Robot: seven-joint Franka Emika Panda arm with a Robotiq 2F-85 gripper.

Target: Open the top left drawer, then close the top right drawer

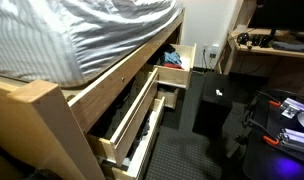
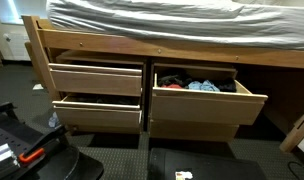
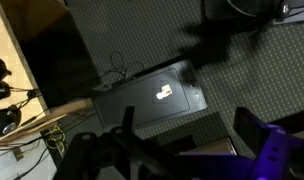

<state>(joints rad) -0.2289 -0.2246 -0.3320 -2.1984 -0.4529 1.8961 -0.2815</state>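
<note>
We're looking down through the wrist view at carpet [image 3: 132, 40] and a black box [image 3: 142, 105] lying below the fingers [image 3: 112, 160]. The fingers are only a dark blur at the bottom edge, but they're spread wide. Part of the right drawer shows beneath them.

In an exterior view, the lower left drawer [image 2: 97, 80] stands pulled out from the bed frame [image 2: 142, 48] with dark contents showing, so we judge the opening step as good as done. The top right drawer [image 2: 207, 106] hangs open too, blue clothes on display.

The black box sits on the floor just out from that right drawer's front. From that we reckon the fingers hover nearer the right drawer than the left one. Its front runs along the bed, so the push should go square into it, toward the frame.
</note>
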